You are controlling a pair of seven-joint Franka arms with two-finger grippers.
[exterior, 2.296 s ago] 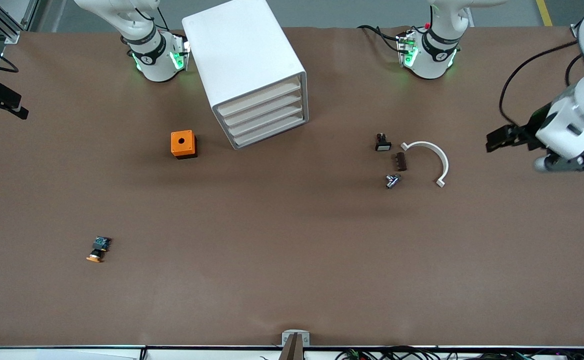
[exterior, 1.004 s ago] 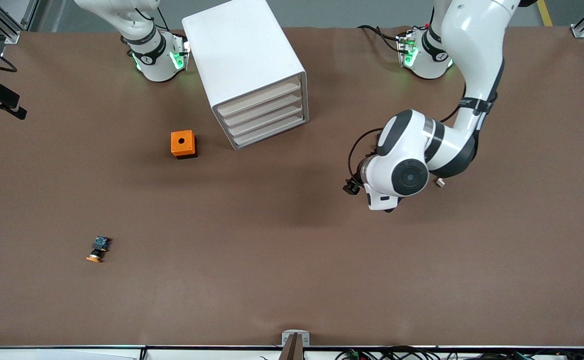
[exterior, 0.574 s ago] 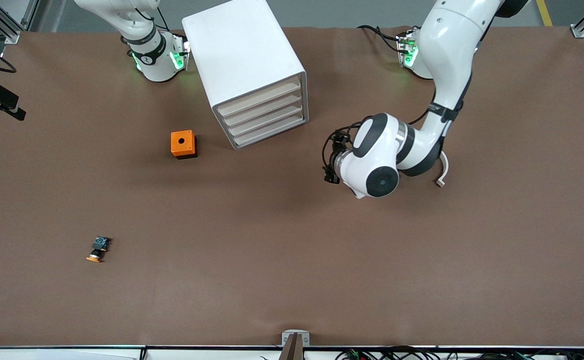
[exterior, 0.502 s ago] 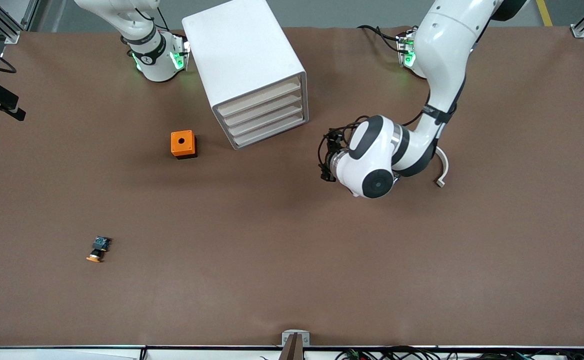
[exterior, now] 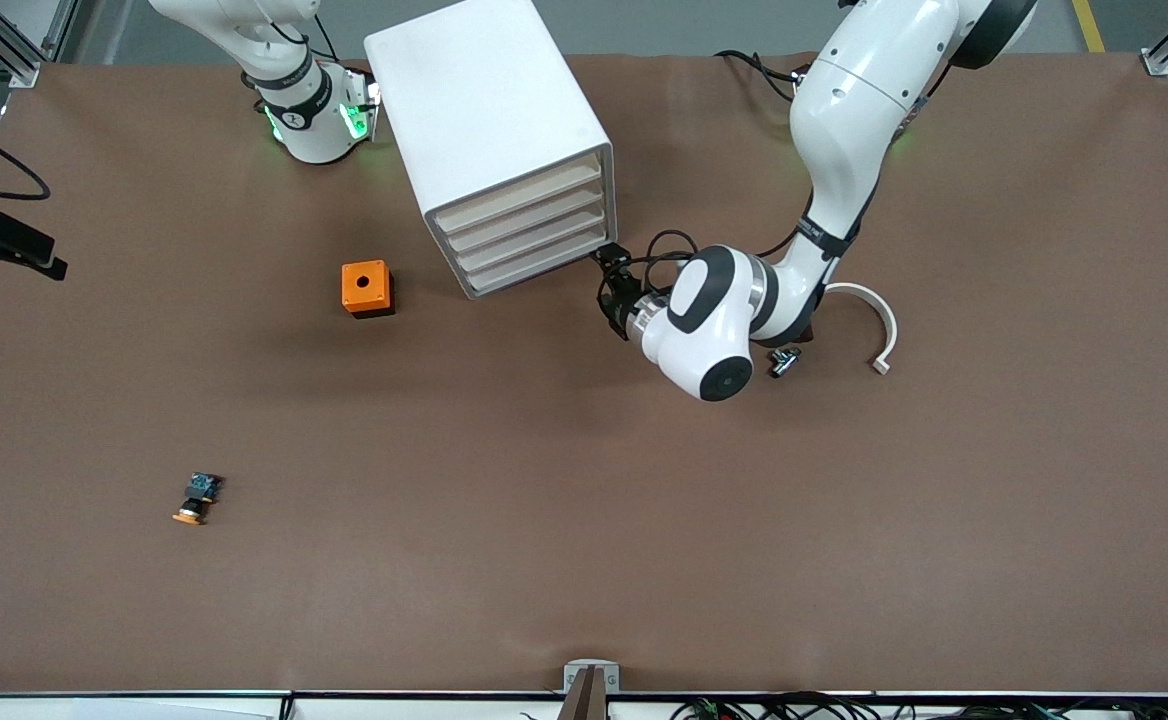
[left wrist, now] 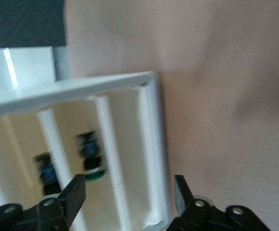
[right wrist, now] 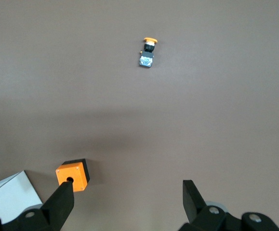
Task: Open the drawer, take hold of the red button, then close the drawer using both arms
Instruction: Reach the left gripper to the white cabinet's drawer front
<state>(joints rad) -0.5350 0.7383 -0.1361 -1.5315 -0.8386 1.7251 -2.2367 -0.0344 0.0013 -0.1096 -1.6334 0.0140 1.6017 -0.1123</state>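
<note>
The right gripper [right wrist: 127, 192] hangs, moving, above the table toward the right arm's end, well apart from the drawer cabinet [exterior: 489, 110]; its fingers are spread, it holds nothing, and the orange box [right wrist: 73, 175] and orange-capped button [right wrist: 148, 52] lie below it. The cabinet's four drawers stand shut. The left gripper [left wrist: 128, 192] is at the lower corner of the cabinet's front, fingers apart either side of the frame edge and empty; contact cannot be told. Two dark parts [left wrist: 90, 151] show through the fronts, and the red-capped button cannot be identified.
</note>
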